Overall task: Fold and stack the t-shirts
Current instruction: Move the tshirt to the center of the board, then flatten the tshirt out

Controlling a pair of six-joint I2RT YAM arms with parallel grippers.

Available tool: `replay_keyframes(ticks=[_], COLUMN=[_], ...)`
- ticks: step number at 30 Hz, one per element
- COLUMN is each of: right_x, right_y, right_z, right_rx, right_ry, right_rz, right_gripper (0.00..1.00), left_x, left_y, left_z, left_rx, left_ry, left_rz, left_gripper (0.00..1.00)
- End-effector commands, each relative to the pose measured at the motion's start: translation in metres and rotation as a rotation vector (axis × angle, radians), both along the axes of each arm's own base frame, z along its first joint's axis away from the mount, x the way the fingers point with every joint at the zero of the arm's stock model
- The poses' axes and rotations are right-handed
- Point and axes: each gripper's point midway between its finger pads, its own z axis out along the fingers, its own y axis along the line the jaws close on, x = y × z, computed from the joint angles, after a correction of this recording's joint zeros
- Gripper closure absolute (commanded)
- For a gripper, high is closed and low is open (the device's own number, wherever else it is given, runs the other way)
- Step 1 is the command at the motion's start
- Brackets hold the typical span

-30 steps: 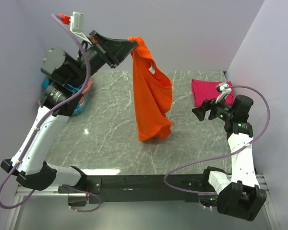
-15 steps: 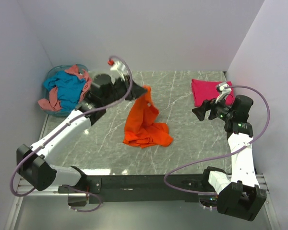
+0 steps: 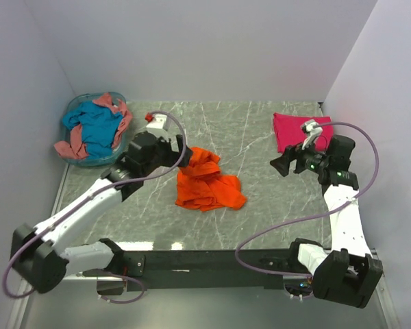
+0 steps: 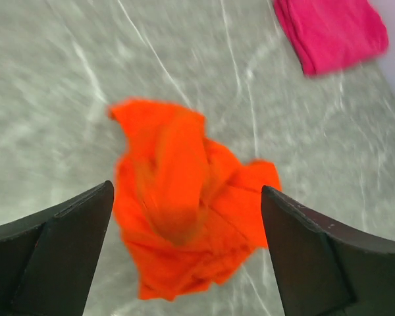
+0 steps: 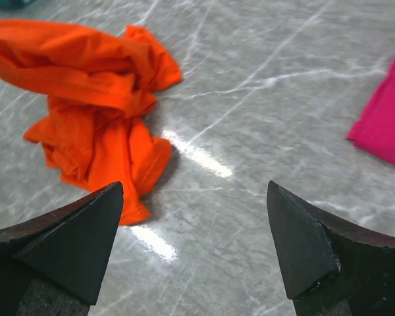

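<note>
Lowered since a second ago, the left tool [image 4: 185, 192] hangs spread wide and empty over the orange t-shirt [image 3: 207, 184], now a crumpled heap mid-table [image 3: 260, 205]. The right tool [image 5: 194, 189], also agape, sits near the folded magenta t-shirt [image 3: 294, 130]. Each tool should probably pinch one shoulder and pull the cloth flat; earlier it dangled aloft.

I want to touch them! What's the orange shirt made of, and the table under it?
The orange shirt looks like soft, matte cloth: it slumps in crumpled folds. The table looks like polished grey marble, or a marble-look sheet: pale veins, shiny glare. Which one, I cannot tell.
</note>
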Motion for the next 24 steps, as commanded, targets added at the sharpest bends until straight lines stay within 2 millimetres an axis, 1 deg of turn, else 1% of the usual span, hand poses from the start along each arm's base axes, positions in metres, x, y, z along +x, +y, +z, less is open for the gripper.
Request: replay_keyframes(ticks=[1,5,6,7,8,9,10,11,12,13,14,15,16,17,18,19,20,21,22,23,24], right_x=[-0.006,-0.018,-0.024,-0.029,-0.034,-0.034,-0.042,-0.049,-0.049,-0.049,-0.052,-0.048,-0.04,-0.035,-0.029,-0.019,-0.014,-0.012,-0.003,0.006,0.006], right_y=[0.021,0.04,0.047,0.056,0.063,0.067,0.08,0.09,0.094,0.098,0.106,0.108,0.109,0.114,0.117,0.121,0.123,0.132,0.139,0.142,0.153], right_z=[0.012,0.004,0.005,-0.001,-0.005,-0.009,-0.015,-0.02,-0.024,-0.027,-0.03,-0.03,-0.032,-0.031,-0.031,-0.032,-0.039,-0.042,-0.051,-0.054,-0.058], right_rx=[-0.021,-0.04,-0.034,-0.058,-0.071,-0.122,-0.15,-0.179,-0.245,-0.297,-0.327,-0.38,-0.409,-0.43,-0.456,-0.469,-0.5,-0.523,-0.546,-0.578,-0.58], right_ry=[-0.059,-0.069,-0.083,-0.107,-0.117,-0.161,-0.181,-0.197,-0.262,-0.291,-0.314,-0.371,-0.38,-0.401,-0.422,-0.414,-0.398,-0.407,-0.387,-0.397,-0.397], right_rz=[0.134,0.247,0.298,0.359,0.399,0.448,0.518,0.581,0.641,0.675,0.729,0.765,0.77,0.789,0.812,0.832,0.847,0.882,0.899,0.888,0.902], right_gripper=[0.05,0.05,0.05,0.05,0.05,0.05,0.05,0.05,0.05,0.05,0.05,0.05,0.04,0.04,0.04,0.04,0.04,0.04,0.04,0.04,0.04], left_x=[0.011,0.002,-0.001,-0.003,-0.006,-0.009,-0.011,-0.014,-0.019,-0.022,-0.026,-0.031,-0.035,-0.037,-0.042,-0.044,-0.046,-0.05,-0.052,-0.053,-0.056], left_y=[0.041,0.048,0.053,0.057,0.061,0.07,0.072,0.077,0.08,0.081,0.081,0.082,0.081,0.08,0.083,0.086,0.089,0.092,0.095,0.097,0.098], left_z=[0.056,0.056,0.056,0.054,0.045,0.048,0.048,0.034,0.036,0.031,0.018,0.018,0.015,0.011,0.02,0.022,0.012,0.024,0.025,0.02,0.029], left_rx=[0.121,0.206,0.224,0.238,0.257,0.269,0.269,0.298,0.292,0.294,0.308,0.332,0.334,0.337,0.309,0.327,0.37,0.353,0.349,0.351,0.329], left_ry=[-0.2,-0.19,-0.197,-0.196,-0.19,-0.212,-0.225,-0.214,-0.232,-0.233,-0.222,-0.254,-0.269,-0.294,-0.34,-0.378,-0.403,-0.458,-0.479,-0.486,-0.521], left_rz=[0.127,0.093,0.094,0.099,0.102,0.122,0.125,0.121,0.122,0.114,0.094,0.06,0.034,0.022,0.026,0.017,-0.004,0.007,0.019,0.022,0.027], left_gripper=[0.01,0.01,0.01,0.0,0.01,0.01,0.01,0.0,0.0,0.01,0.02,0.06,0.07,0.07,0.06,0.06,0.06,0.05,0.04,0.01,0.01])
